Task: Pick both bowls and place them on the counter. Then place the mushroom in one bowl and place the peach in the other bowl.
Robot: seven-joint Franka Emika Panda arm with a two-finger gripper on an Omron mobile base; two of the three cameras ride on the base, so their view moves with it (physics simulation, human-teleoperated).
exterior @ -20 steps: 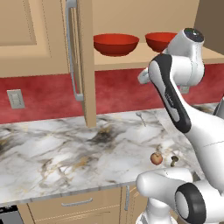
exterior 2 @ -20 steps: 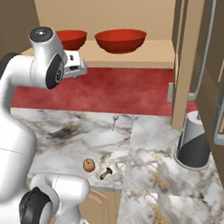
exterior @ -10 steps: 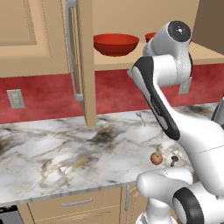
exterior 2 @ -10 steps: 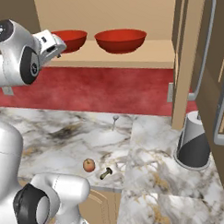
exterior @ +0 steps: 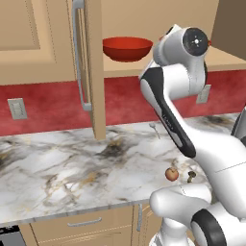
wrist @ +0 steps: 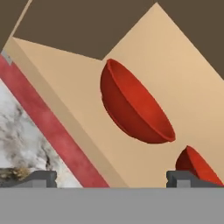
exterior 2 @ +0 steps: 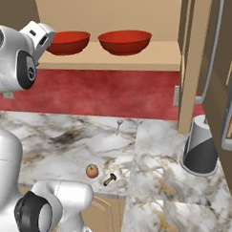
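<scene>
Tan wood forms the shelf (exterior 2: 134, 59), the landmark for what follows; both red bowls stand on it, inside the open cabinet. Below the shelf lies the marble counter (exterior: 72, 168), bare of bowls. The nearer bowl (exterior 2: 69, 42) sits at the shelf's left part in the right base view, with the gripper (exterior 2: 39, 36) raised to shelf height just beside it, apart from its rim. The second bowl (exterior 2: 125, 42) stands further along the shelf, well beyond the first.

In the hand view the jaws stand wide apart, holding nothing. The nearer bowl fills the middle ground ahead, while the second bowl's edge shows just past one fingertip (wrist: 186, 177). Judgement: the nearer bowl lies ahead, roughly in line with the gap between the fingers, so the coming approach turns on moving forward to straddle its rim.

The peach (exterior 2: 92, 171) rests on the counter well below the shelf, near the front edge. The mushroom (exterior 2: 110, 179) lies just beside it.
</scene>
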